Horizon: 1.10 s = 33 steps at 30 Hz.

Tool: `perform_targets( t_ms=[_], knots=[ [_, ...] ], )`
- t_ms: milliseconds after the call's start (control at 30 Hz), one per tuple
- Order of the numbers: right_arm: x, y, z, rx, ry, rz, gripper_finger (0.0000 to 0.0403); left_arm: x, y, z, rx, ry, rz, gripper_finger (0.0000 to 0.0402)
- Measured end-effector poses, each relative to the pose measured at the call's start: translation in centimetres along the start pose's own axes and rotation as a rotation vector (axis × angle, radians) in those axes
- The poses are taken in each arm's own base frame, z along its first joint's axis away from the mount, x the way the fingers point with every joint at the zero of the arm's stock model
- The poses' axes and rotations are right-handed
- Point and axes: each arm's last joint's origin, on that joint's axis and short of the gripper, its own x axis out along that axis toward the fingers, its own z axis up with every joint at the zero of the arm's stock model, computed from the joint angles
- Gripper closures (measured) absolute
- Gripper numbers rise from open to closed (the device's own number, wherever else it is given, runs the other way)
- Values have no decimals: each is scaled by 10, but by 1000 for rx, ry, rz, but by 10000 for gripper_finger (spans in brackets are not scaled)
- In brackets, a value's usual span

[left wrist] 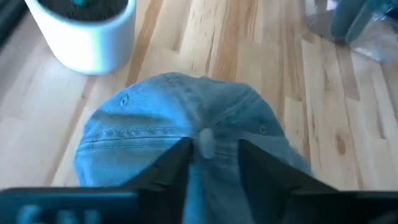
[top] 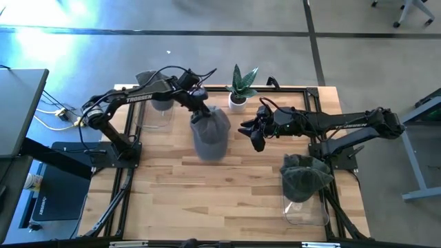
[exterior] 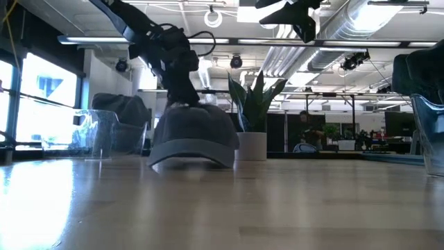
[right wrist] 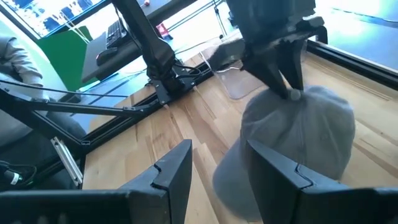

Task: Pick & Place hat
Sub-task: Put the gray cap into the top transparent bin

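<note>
A grey cap point(top: 210, 136) sits near the table's middle, its brim and lower rim on the wood point(exterior: 191, 161). My left gripper point(top: 200, 114) stands over its crown and is partly open; the low view point(exterior: 182, 97) and the right wrist view show this too. My right gripper point(top: 252, 132) hangs open in the air to the right of the cap and touches nothing. In its wrist view its fingers point(right wrist: 177, 171) frame the cap point(right wrist: 311, 134). My left gripper has the very top of the cap's crown, at the button point(left wrist: 205, 140), between its two parted fingers point(left wrist: 177, 163). The fingers come from above, pointing down point(right wrist: 291, 92). The cap stays upright under them with its rim on the table.
A potted plant in a white pot point(top: 238, 88) stands just behind the cap. A dark green hat point(top: 303, 176) lies on a clear container point(top: 306, 210) at the near right. Another grey hat sits in a clear container point(top: 157, 103) at the far left. Bare wood lies toward the near edge.
</note>
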Motion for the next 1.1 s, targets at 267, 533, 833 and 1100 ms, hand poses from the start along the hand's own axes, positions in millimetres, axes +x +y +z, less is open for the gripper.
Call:
perform_targets(
  t_ms=[267,533,833,1100],
  knots=[
    [0,0,0,0,0,0,259,6,5,-4,-16,46,76,126],
    [0,0,0,0,4,6,259,27,4,-11,-32,109,83,104],
    [0,1,-1,29,17,30,259,66,-10,-24,-31,223,7,221],
    [0,6,3,31,17,131,259,47,-36,8,-51,186,-321,382]
  ],
)
